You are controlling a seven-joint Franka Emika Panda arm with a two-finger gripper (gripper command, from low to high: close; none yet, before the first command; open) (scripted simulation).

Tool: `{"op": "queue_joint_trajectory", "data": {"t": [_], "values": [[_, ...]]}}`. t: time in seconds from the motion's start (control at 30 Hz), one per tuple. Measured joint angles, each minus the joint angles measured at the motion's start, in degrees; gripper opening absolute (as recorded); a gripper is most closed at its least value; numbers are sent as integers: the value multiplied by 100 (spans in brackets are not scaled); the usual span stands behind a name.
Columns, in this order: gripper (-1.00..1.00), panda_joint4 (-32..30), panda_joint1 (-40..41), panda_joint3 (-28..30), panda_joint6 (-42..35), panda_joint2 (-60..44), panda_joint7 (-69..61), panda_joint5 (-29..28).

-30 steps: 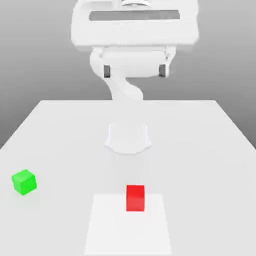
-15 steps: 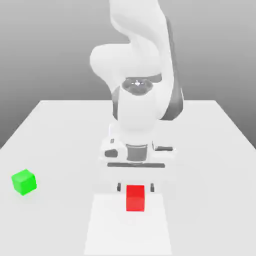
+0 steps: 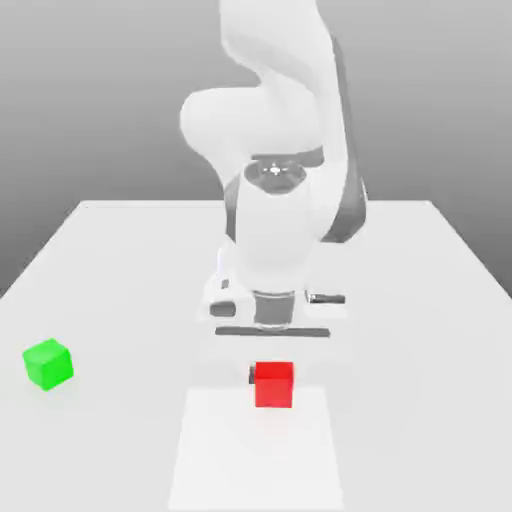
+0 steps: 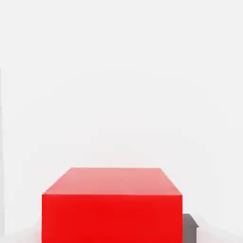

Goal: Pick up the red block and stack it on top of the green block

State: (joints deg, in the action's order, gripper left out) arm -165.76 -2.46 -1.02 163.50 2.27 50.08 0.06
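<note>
The red block [image 3: 273,386] sits near the front middle of the white table [image 3: 120,270], at the far edge of a paler square patch. My gripper [image 3: 272,376] hangs straight down over it, shut on the block, with a dark finger [image 3: 250,375] pressed against its side. In the hand view the red block [image 4: 112,204] looms close, with a dark fingertip [image 4: 190,228] touching its side. The green block [image 3: 48,363] rests on the table far off toward the exterior view's left, apart from the arm.
The white arm [image 3: 275,230] rises behind the red block and covers the table's middle. A paler square patch [image 3: 255,455] lies on the table at the front. The table's edges run along both sides.
The arm came down from high above onto the red block. The fingers, wide apart half a second ago, have closed against the block's sides, and the block sits slightly higher in the picture.
</note>
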Motion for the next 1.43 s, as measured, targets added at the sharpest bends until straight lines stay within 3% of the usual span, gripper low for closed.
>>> {"op": "queue_joint_trajectory", "data": {"t": [0.93, 1.13, 1.33, 1.37, 1.43], "values": [[-100, 1099, 2828, 2600, -1168, 87, -7021, -268], [-100, 1198, 2797, 2570, -761, -440, -7693, 283], [-100, 1222, 3036, 2176, -138, -1179, -8306, 1129], [100, 1222, 3068, 2130, -83, -1244, -8359, 1203], [100, 1222, 3068, 2130, -83, -1244, -8358, 1203]]}}
